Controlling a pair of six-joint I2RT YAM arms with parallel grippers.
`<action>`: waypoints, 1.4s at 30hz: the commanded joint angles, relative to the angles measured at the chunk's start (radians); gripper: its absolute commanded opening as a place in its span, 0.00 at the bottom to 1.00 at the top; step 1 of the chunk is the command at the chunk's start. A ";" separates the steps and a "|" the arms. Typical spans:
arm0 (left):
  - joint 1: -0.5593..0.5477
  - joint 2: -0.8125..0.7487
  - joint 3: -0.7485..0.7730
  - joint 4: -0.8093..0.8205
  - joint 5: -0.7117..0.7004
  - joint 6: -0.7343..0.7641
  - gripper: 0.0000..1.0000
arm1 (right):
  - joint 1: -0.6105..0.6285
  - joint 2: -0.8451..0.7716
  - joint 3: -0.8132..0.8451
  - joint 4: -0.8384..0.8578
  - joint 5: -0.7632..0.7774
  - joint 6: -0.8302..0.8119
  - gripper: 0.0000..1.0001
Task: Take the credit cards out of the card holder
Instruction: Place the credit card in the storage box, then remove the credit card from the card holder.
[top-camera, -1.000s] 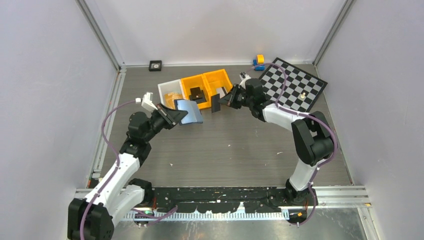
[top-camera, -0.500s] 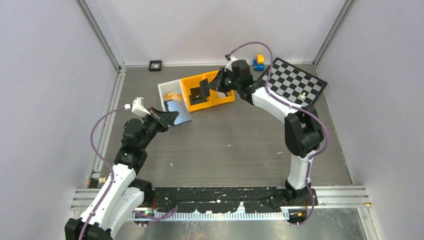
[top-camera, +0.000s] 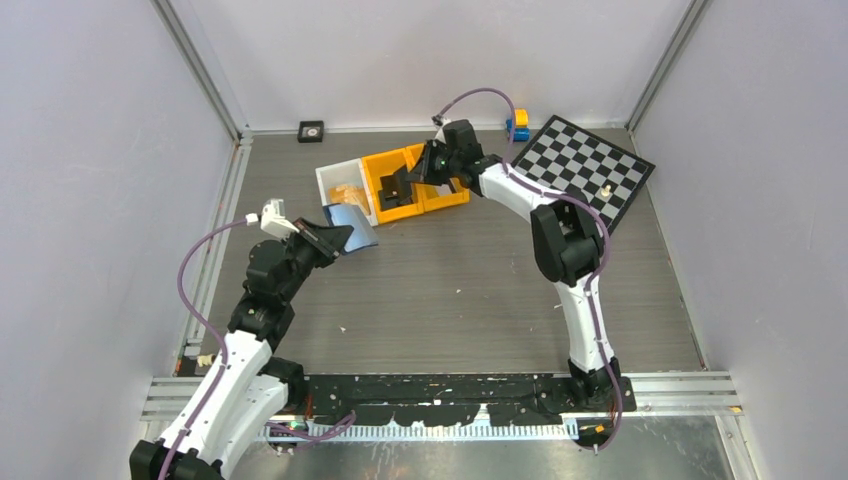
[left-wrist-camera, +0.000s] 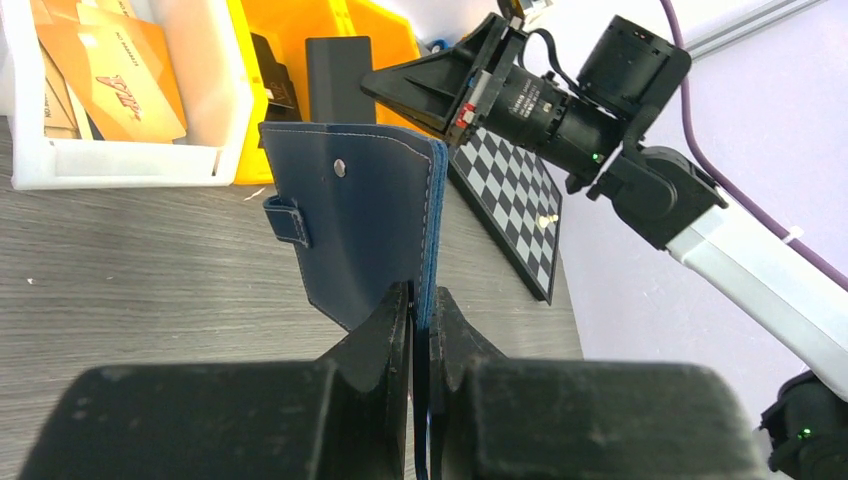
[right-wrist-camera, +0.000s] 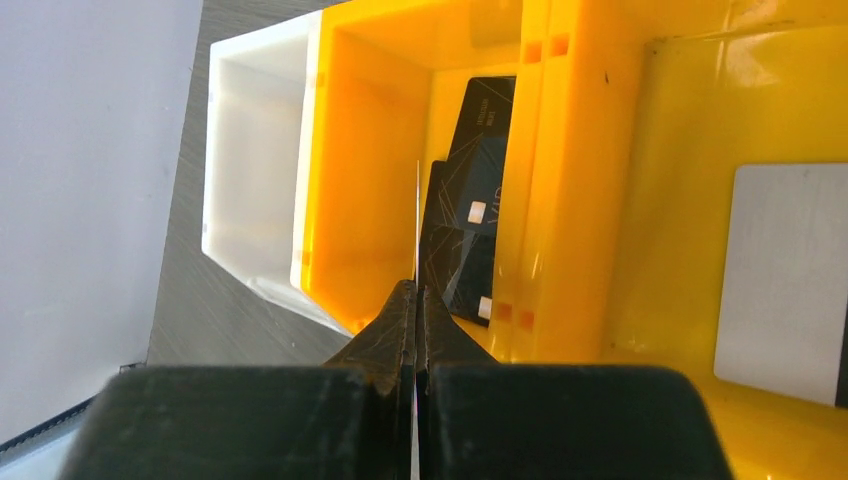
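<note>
My left gripper (top-camera: 337, 238) (left-wrist-camera: 420, 300) is shut on the lower edge of the navy card holder (top-camera: 353, 222) (left-wrist-camera: 355, 230), which it keeps upright above the table, snap tab facing the camera. Over the middle orange bin (top-camera: 385, 163) (right-wrist-camera: 365, 150), my right gripper (top-camera: 414, 174) (right-wrist-camera: 416, 290) (left-wrist-camera: 376, 82) is shut on a dark grey credit card (top-camera: 394, 186) (left-wrist-camera: 336, 75), seen edge-on in the right wrist view. More dark cards (right-wrist-camera: 475, 220) lie in that bin. Tan credit cards (left-wrist-camera: 110, 70) (top-camera: 347, 193) lie in the white bin (top-camera: 330, 176) (right-wrist-camera: 250, 200).
A second orange bin (top-camera: 445, 160) on the right holds a pale grey card (right-wrist-camera: 785, 280). A tilted checkerboard (top-camera: 590, 170) (left-wrist-camera: 510, 190) lies at the back right, with a blue and yellow toy (top-camera: 517, 124) behind it. A small black square (top-camera: 311, 130) sits by the back wall.
My right arm has swung left and back, carrying the dark card from the front edge of the orange bins to over the middle orange bin. My left arm drew the card holder slightly left.
</note>
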 joint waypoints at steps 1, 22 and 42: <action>0.003 -0.009 0.005 0.062 0.004 0.006 0.00 | 0.011 0.050 0.121 0.004 -0.032 0.002 0.01; 0.004 0.043 -0.005 0.123 0.088 -0.043 0.00 | 0.069 0.198 0.410 -0.168 0.061 -0.067 0.34; -0.003 0.229 -0.052 0.376 0.194 -0.106 0.00 | 0.149 -0.731 -0.544 -0.110 0.323 -0.011 0.83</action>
